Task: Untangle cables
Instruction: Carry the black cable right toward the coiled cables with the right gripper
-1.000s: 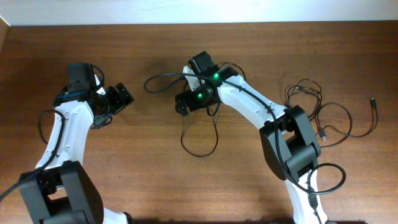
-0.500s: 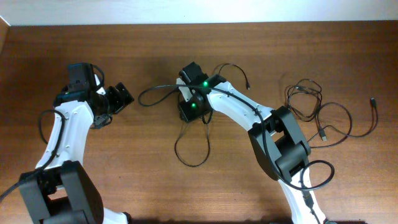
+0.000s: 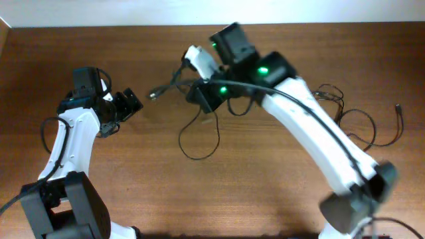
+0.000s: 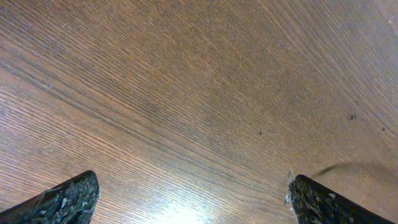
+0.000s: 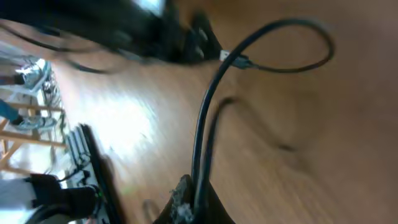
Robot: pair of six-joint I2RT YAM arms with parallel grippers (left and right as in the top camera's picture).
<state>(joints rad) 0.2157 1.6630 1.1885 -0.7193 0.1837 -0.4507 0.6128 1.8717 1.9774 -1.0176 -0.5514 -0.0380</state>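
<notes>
Over the middle of the table (image 3: 133,189), the right gripper (image 3: 204,98) pinches one cable (image 3: 214,136), its loop drooping onto the wood. Other cables (image 3: 352,123) sprawl far right, partly behind its arm (image 3: 319,133). Left gripper (image 3: 128,105) gapes, well apart.

Brown wooden table (image 3: 265,199) fills the overhead view, its grain running side to side, with a pale wall strip (image 3: 99,12) along the far edge. Up close there's a tiny dark speck (image 4: 352,116) on the wood (and a blurred light wooden frame (image 5: 25,118) beyond the table).
</notes>
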